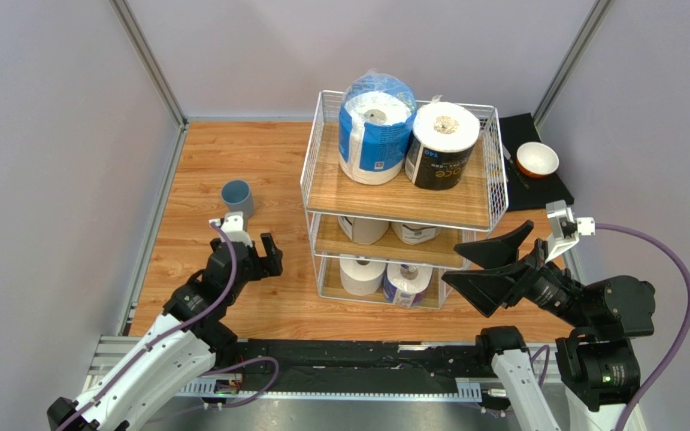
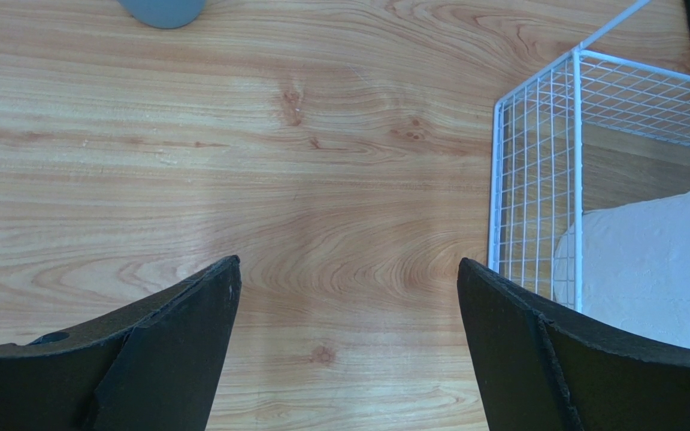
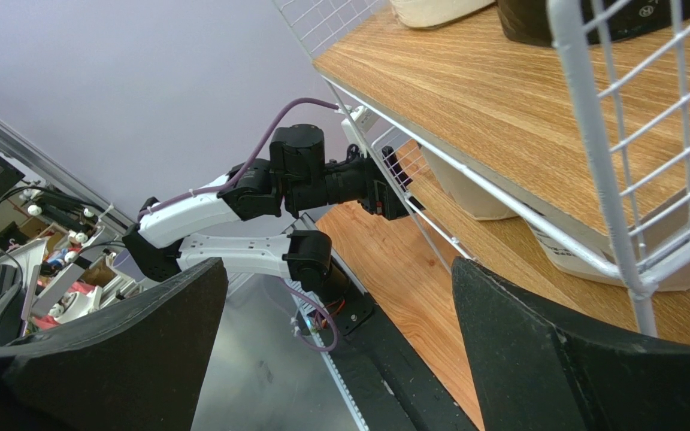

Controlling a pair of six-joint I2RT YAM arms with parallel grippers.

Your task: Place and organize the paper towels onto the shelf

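The shelf [image 1: 394, 199] stands mid-table with paper towels on all three tiers. A blue-plastic-wrapped roll [image 1: 374, 130] and a dark-wrapped roll [image 1: 443, 145] share the top board. Two pale rolls [image 1: 363, 230] sit on the middle tier. On the bottom tier are a plain white roll [image 1: 362, 275] and a white roll with a blue label [image 1: 407, 283]. My left gripper [image 1: 266, 259] [image 2: 349, 269] hangs open and empty over bare table left of the shelf's wire side [image 2: 538, 180]. My right gripper [image 1: 452, 263] [image 3: 340, 269] is open and empty at the shelf's front right corner.
A blue cup [image 1: 237, 197] [image 2: 161, 9] stands on the table beyond the left gripper. An orange-and-white bowl [image 1: 537, 159] rests on a black mat [image 1: 547, 190] right of the shelf. Grey walls close in the table on three sides.
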